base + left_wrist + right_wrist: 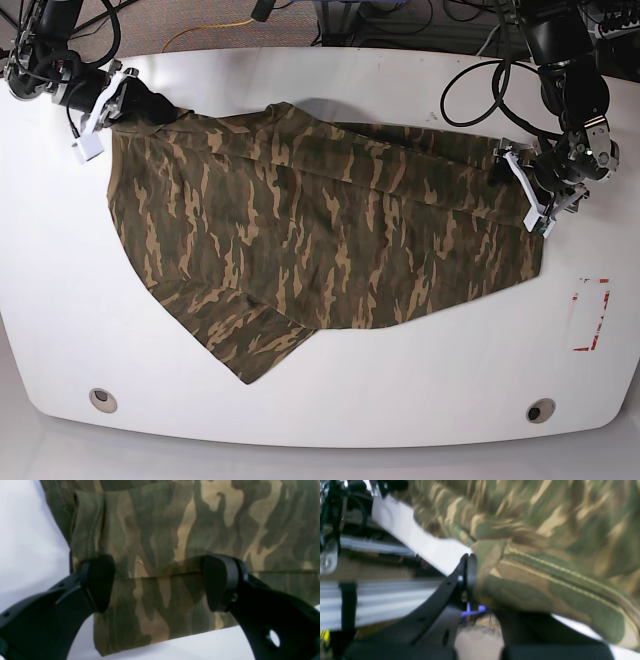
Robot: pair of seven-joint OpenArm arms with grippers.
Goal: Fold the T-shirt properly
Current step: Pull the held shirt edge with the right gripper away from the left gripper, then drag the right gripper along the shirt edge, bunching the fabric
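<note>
Base view, left to right: right black claw (128, 100) sits at the far-left corner of the camouflage-print cloth T-shirt (310, 230), olive, brown and tan, which lies spread across the middle of the round-cornered white bench (330, 400). That claw is clamped tight on a bunched stitched hem; its wrist view shows the cloth (532, 555) pinched at the dark fingertips (470, 567), with the bench edge just behind. The shirt runs flat to the right, one sleeve poking out toward the near edge. Left black claw (535, 190) is at the shirt's right end, jaws spread wide, gripping nothing. Its wrist view shows the two black pads (100, 582) straddling a folded cloth edge (160, 542); can't tell whether they touch it. Red-marked patch (590, 315) on the bench beyond, clear of the shirt.
</note>
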